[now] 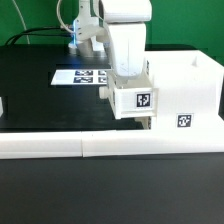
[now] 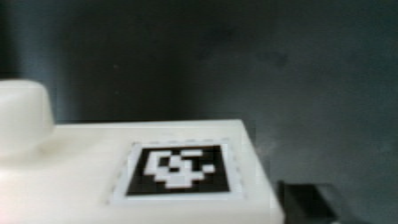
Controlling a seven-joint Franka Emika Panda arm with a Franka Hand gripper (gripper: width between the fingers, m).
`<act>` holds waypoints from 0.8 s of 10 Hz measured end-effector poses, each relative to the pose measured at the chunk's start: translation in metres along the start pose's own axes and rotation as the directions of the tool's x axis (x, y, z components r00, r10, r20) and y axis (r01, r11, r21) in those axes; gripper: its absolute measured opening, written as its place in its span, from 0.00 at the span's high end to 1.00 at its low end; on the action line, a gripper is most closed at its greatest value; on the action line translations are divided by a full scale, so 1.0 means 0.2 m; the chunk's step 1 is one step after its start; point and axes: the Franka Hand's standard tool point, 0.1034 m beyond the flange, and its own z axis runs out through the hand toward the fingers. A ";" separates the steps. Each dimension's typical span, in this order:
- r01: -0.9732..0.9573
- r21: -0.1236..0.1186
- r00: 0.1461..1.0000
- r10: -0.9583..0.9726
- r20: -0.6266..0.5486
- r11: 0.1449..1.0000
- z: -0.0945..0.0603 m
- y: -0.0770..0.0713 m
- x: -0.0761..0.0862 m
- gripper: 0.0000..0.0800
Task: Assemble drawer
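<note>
1. Releasing a small tagged tray (image 1: pixel 136 100) just clear of the table (image 1: pixel 40 100), the hand (image 1: pixel 128 75) appears to be opening on it from above; its fingers are mostly hidden behind the tray.
2. Case (image 1: pixel 185 95) stands at the exterior view's right, inside the white rail (image 1: pixel 60 147); the tray sits against its open side, probably lined up for insertion.
3. Marker board (image 1: pixel 82 76) lies flat behind.
4. Wrist view shows the tray's tag (image 2: pixel 180 168) close up, one dark finger (image 2: pixel 311 198) beside it.
</note>
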 end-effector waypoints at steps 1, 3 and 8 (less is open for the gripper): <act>-0.003 0.010 1.000 0.003 0.003 1.000 -0.02 0.00 0.00 0.34; -0.002 0.018 1.000 0.001 0.012 1.000 -0.09 0.01 0.00 0.21; 0.028 0.006 0.999 -0.029 0.037 1.000 -0.25 0.00 -0.17 0.19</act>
